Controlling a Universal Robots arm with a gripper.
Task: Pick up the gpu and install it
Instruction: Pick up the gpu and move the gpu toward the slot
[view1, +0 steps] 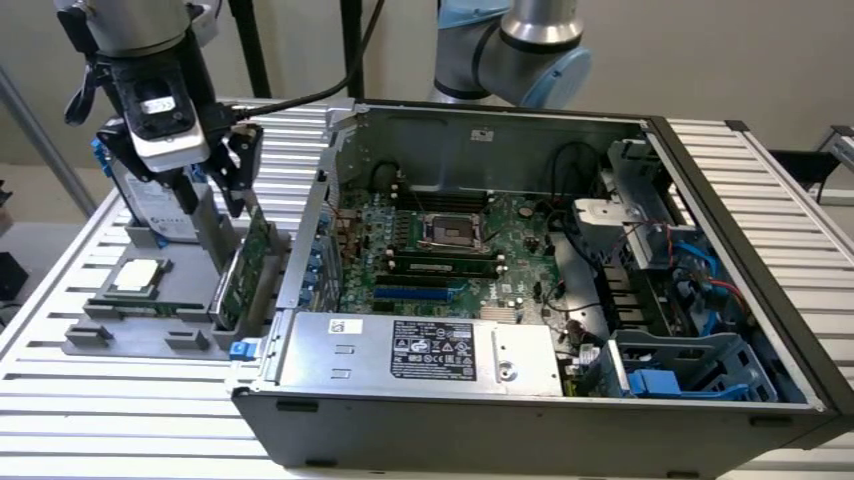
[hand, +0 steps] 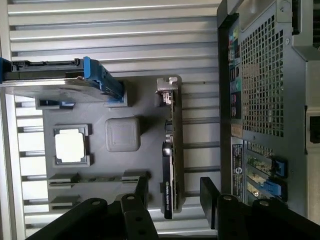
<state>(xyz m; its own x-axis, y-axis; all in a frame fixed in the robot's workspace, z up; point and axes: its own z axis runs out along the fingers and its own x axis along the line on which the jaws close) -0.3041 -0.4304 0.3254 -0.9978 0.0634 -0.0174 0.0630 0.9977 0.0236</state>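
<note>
One open end effector (view1: 214, 200) above the gpu (view1: 248, 265).
Fingers (hand: 207, 197) flank the upright card, seemingly without touching; computer case (view1: 441, 425) just beside it.

Silver arm (view1: 541, 20) — pale-blue joint caps (view1: 570, 70) (black cable (view1: 307, 97)), black fingers (hand: 209, 200)

Tray (hand: 145, 160) looks matt plastic, case (hand: 265, 75) bare metal.

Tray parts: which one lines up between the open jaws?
The gpu, the thin card standing on edge; the hard drive and processor chip sit off to the side.
</note>
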